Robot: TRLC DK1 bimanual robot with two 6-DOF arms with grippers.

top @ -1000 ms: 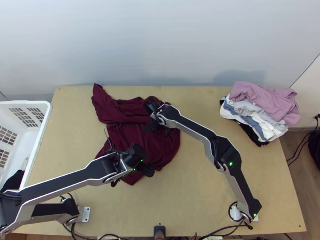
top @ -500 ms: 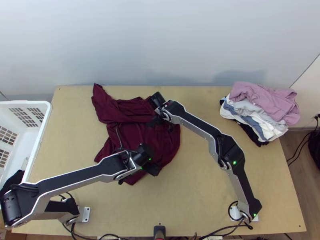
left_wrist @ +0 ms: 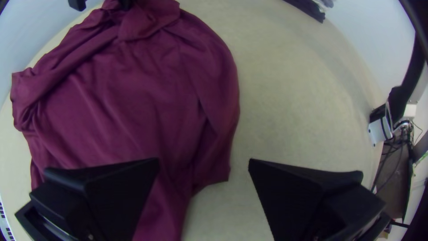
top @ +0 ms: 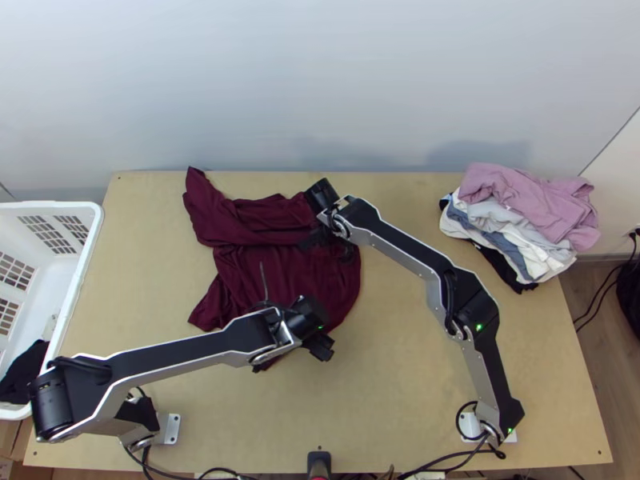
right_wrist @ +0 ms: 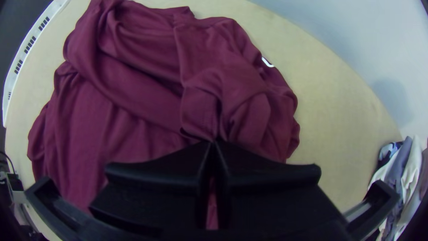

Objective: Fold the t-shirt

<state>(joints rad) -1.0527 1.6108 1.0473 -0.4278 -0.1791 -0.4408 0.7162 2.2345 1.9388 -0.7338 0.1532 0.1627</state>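
- The shirt (top: 240,276) lies bunched on the table (top: 400,360), between the two arms, with a thick roll across its far part.
- The right gripper (right_wrist: 214,142) has its fingers pressed together, and they seem to pinch a crease of the shirt.
- The left gripper (left_wrist: 204,159) has its fingers spread wide, near the shirt's near edge, and they hold no cloth.
- If the right one pulls alone, the whole shirt may slide or turn, because nothing fixes the near side.
- The pinch looks small, so the cloth could slip out.
- If the left one closes too high or beside the edge, it may catch only air.
- Folding over these wrinkles would probably give a crooked fold.
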